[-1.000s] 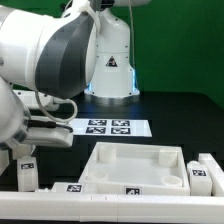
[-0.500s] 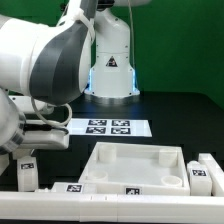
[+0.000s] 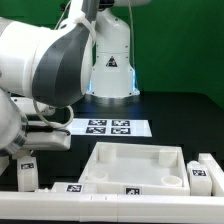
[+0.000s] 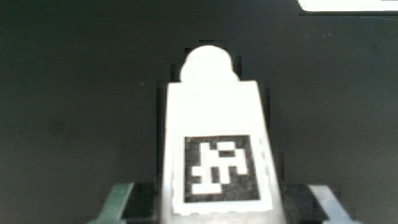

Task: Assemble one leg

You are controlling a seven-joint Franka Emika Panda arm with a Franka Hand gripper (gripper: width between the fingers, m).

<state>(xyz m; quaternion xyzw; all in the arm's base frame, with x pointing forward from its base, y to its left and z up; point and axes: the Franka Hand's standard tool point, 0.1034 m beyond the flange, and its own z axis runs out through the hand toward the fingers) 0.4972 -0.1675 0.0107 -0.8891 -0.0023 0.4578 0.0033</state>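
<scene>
The gripper (image 4: 226, 208) stands closed, a finger on either side of the tagged leg (image 4: 221, 120), which is held between them. This looks like the grasping step. Next, the fingers need to lift the leg.

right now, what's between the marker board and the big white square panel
Nothing stands there. The exterior view shows only a narrow bare strip of black table between the marker board and the white square panel.

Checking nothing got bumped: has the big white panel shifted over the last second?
No. The white panel lies in the same spot, with the same gap to the marker board as before.
</scene>
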